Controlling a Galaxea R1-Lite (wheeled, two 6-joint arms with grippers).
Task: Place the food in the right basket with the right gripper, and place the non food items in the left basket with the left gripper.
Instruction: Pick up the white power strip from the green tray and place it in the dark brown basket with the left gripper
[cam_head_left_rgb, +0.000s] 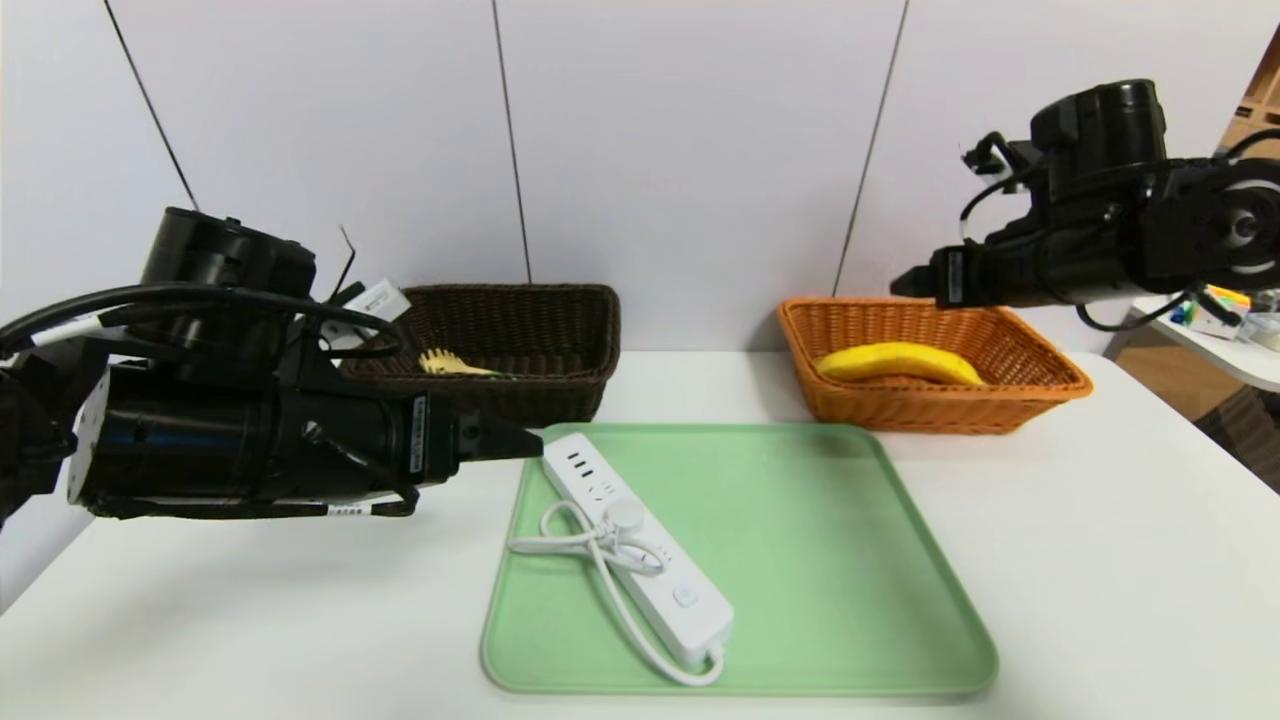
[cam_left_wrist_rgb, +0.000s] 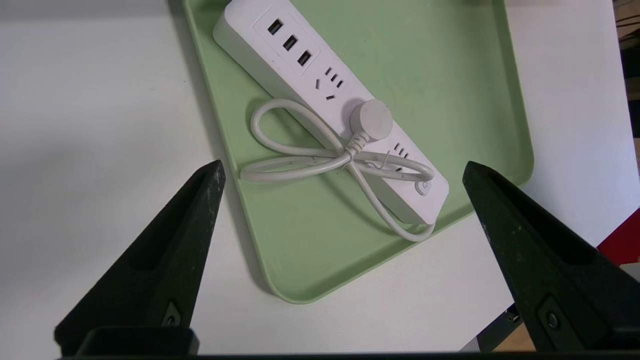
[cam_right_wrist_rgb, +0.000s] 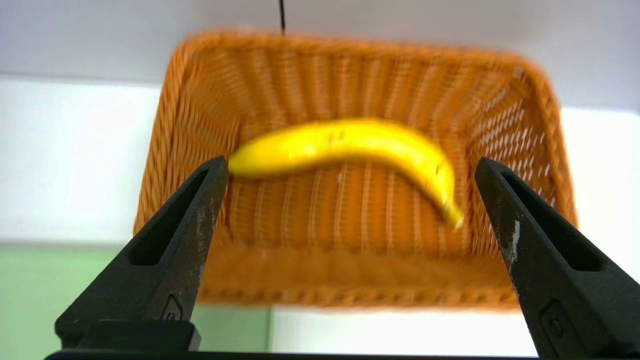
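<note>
Below the spread right end effector (cam_right_wrist_rgb: 345, 167), the banana (cam_right_wrist_rgb: 350, 145) lies in the orange basket (cam_right_wrist_rgb: 200, 100).

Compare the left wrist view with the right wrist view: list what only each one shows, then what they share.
Only the left wrist view: the white power strip with its coiled cord, lying on the tray, framed by the open left gripper.

Only the right wrist view: the banana lying in the orange-tan basket, beyond the open right gripper.

Both: the green tray and the white table.

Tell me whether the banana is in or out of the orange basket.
In. The banana lies on the floor of the orange basket, free of the open right pincer above.
</note>
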